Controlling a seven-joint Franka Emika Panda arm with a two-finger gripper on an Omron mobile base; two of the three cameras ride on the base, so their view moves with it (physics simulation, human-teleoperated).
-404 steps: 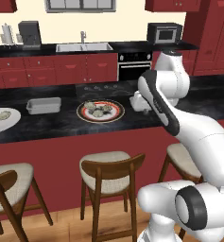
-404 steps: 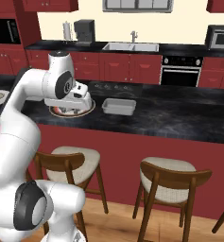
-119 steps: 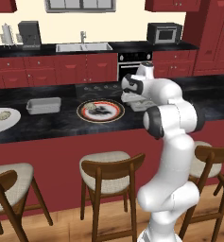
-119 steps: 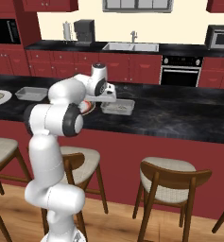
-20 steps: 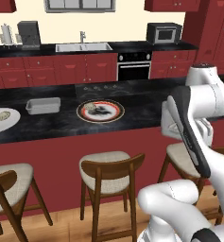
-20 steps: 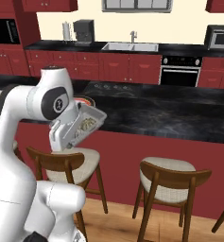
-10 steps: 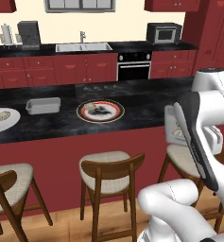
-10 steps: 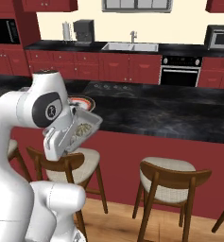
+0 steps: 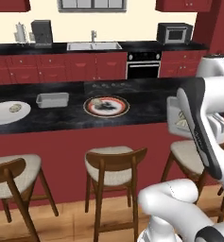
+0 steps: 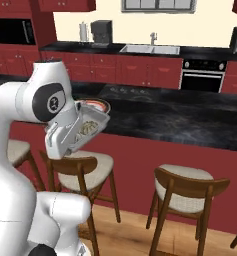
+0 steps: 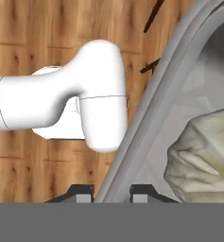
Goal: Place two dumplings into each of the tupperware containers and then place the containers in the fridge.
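On the far left of the counter [image 9: 61, 118], in the left base view, a round white plate [image 9: 7, 113] with one small lump on it was seen. Just right of it stood the second tupperware container [image 9: 52, 99], on the counter and apart from the arm. Further right lay the red-rimmed plate [image 9: 107, 106], from which pale dumplings [image 9: 104, 104] had been taken.

At the right edge of that view the first tupperware container [image 9: 177, 118] was held off the counter, out in front of the stools [image 9: 112, 163] and close to the robot's body. A second before, it had been held in much the same way, at much the same tilt. In the right base view it [image 10: 92, 125] was seen tilted, with dumplings [image 10: 86, 127] inside.

In the hand view the gripper [image 11: 112, 193] was clenched on the container's rim [image 11: 146, 123], one fingertip [image 11: 82, 193] either side of the wall, with a dumpling [image 11: 203, 151] resting inside just right of it.

The withdrawal suggested that the filled box was being taken toward the fridge. The tilt was judged a risk: the dumplings could slide out.
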